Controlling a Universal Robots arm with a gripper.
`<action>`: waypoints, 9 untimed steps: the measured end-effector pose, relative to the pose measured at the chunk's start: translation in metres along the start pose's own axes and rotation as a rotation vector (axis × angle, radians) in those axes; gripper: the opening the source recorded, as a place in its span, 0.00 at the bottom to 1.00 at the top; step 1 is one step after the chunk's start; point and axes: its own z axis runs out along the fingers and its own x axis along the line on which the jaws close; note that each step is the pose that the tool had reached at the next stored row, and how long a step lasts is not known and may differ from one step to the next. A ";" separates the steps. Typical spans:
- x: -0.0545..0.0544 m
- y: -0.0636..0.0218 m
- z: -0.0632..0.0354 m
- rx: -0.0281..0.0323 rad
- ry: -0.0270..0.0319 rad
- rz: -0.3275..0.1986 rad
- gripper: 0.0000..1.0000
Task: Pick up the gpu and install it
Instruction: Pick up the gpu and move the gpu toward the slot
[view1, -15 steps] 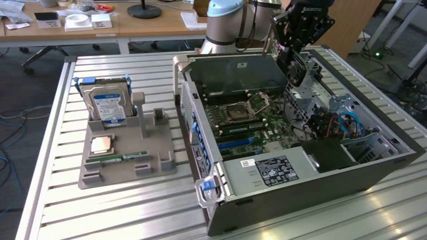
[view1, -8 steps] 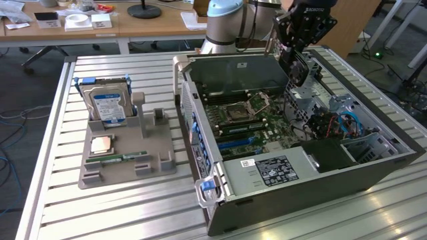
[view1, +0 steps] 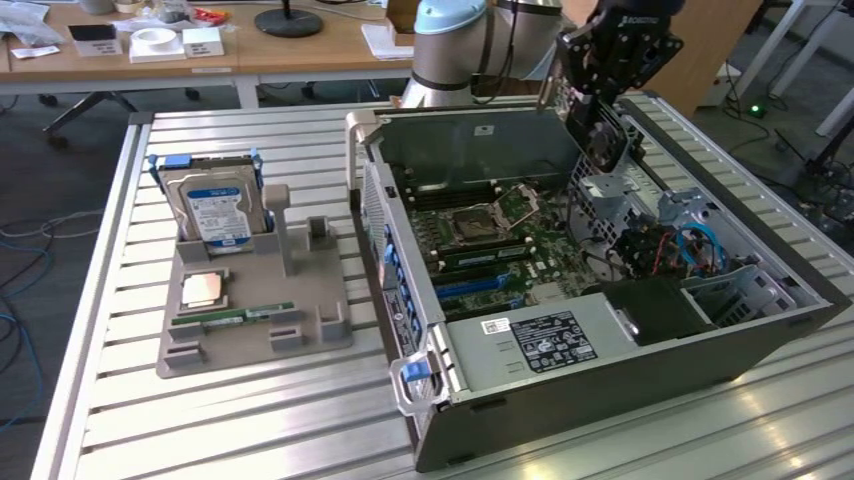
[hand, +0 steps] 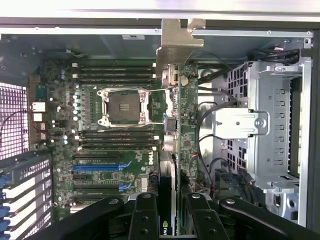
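While in gripper (hand: 168, 200), gpu (hand: 188, 125) lengthwise outward, bracket (hand: 177, 42) farthest.

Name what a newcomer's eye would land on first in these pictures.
First comes the open computer case on the slatted table, its green motherboard bare to view. Over the case's far end the end effector grips the gpu, held edge-down above the board. On the exterior view's left, a blue-labelled hard drive stands upright in a grey holder.
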 end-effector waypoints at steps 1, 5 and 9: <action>-0.001 0.0000 0.0001 0.0000 0.0000 0.000 0.26; -0.007 0.0002 0.0006 0.0000 0.0000 0.000 0.26; -0.014 0.0004 0.0011 -0.0002 -0.0001 0.000 0.26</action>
